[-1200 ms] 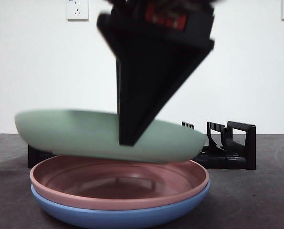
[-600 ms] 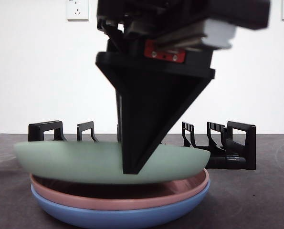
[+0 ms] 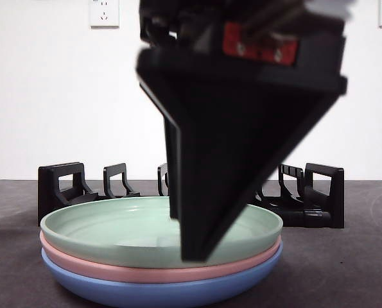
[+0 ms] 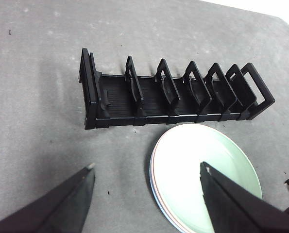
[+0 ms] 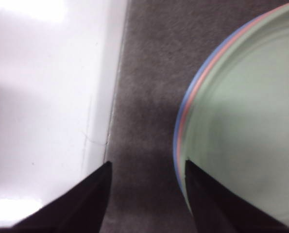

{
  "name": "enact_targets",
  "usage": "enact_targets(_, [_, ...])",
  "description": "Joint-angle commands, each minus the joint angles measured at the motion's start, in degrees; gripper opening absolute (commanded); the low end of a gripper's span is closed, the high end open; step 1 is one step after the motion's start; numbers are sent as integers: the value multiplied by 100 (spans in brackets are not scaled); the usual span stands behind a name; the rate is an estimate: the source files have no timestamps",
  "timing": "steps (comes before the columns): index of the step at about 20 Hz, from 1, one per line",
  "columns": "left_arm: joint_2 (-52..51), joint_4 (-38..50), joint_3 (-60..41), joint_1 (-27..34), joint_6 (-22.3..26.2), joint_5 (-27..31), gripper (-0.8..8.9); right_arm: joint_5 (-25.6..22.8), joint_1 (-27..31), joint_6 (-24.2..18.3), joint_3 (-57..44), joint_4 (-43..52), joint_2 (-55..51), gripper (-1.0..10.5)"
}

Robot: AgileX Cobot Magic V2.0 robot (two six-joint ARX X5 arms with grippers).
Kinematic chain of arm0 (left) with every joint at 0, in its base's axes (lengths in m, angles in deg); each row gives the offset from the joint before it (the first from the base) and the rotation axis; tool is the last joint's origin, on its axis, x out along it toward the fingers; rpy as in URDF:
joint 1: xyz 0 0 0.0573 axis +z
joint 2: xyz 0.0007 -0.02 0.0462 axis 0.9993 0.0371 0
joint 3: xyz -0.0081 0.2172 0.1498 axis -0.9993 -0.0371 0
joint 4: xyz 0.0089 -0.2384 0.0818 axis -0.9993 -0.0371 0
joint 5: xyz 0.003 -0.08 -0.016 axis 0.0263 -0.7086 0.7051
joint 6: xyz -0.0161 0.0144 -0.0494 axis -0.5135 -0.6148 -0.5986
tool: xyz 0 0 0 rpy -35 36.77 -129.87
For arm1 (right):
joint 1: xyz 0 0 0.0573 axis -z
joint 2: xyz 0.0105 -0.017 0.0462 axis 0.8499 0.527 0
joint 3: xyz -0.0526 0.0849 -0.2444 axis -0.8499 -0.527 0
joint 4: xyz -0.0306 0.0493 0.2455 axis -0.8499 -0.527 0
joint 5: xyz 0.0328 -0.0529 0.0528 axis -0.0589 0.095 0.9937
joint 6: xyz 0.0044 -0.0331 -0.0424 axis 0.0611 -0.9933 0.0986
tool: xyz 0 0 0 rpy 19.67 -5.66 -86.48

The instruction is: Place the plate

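The green plate (image 3: 146, 231) sits nested atop the 2 stacked plates (image 3: 158, 282), so the right gripper (image 5: 146, 194), jaws spread, holds nothing.

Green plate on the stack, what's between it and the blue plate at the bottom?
A pink plate lies between the round green plate and the blue plate, nested in one stack; the front view shows all three rims.

A black dish rack (image 4: 173, 94) with upright loop dividers lies along the dark grey counter (image 4: 37, 121), its slots all vacant. In the front view the rack (image 3: 62, 189) sits at the back of the counter (image 3: 345, 269), before a white wall (image 3: 49, 96) bearing 2 white power sockets (image 3: 104, 13).
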Motion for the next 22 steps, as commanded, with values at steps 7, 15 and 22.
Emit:
enact_targets(7, [11,63,94,-11,77,20,345,-87,761,619,68,452,-1333,260])
enact_targets(15, [166,214,94,-11,310,22,345,492,3718,776,-138,605,-2022,259])
enact_targets(22, [671,933,92,-11,605,22,345,1209,5901,1093,-260,1226,-2098,259])
